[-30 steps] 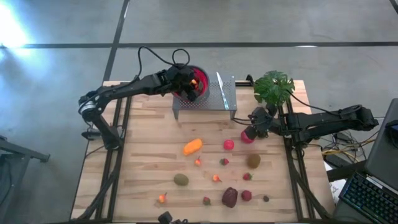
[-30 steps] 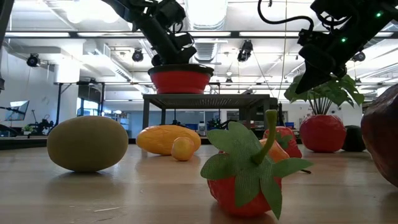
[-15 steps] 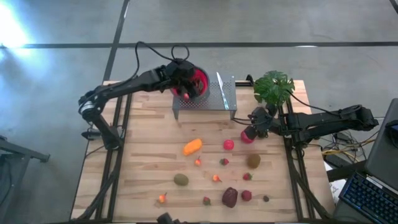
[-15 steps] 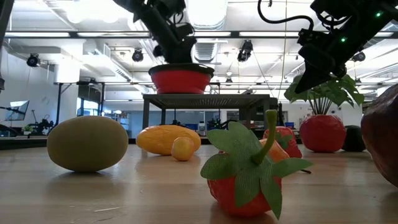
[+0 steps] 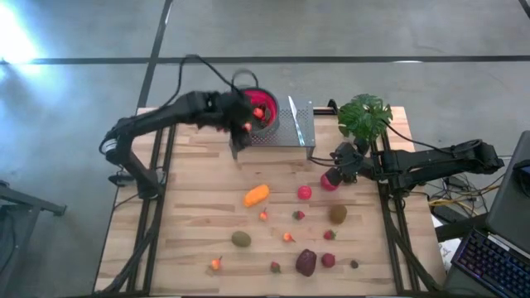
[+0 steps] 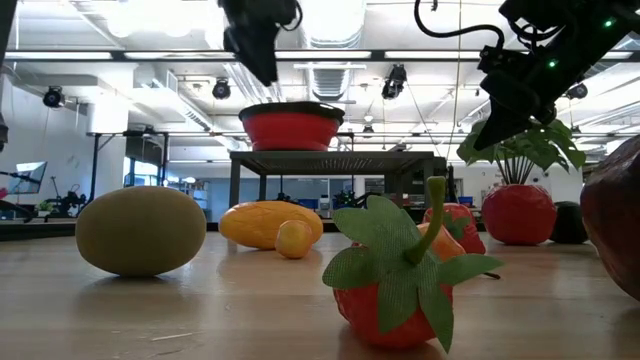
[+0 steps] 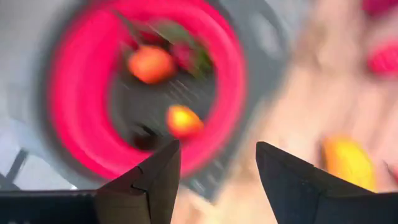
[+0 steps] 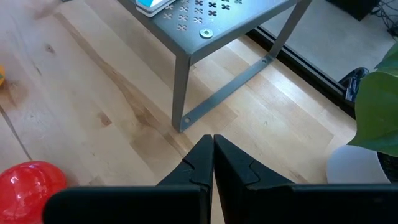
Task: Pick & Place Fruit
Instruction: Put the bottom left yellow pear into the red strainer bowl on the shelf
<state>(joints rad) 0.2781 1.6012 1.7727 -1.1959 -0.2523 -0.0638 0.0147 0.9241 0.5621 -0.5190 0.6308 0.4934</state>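
Wooden surface (image 5: pixel 190 190) carries most of the work not yet done: about a dozen fruits lie scattered over its near and middle part. Largest to smallest: a dark maroon fruit (image 5: pixel 305 262) near the front edge, an elongated orange fruit (image 5: pixel 257 195) at centre, two brown-green kiwis (image 5: pixel 241 239), a red apple (image 5: pixel 305 193), then several small berries (image 5: pixel 286 237) between them. Far side, a grey perforated stand (image 5: pixel 290 132) holds the red-lined bowl (image 5: pixel 263 126); only a few small fruits (image 7: pixel 151 64) sit inside, so the job looks early on, judging by the count. Left tool (image 7: pixel 214 180) hangs just left of the bowl, its fingers parted and nothing between them. Right tool (image 8: pixel 212 155) waits at the right side, beside the potted plant (image 5: pixel 364 116), fingers pressed together and empty, another red apple (image 8: pixel 28 180) lying just beside it.
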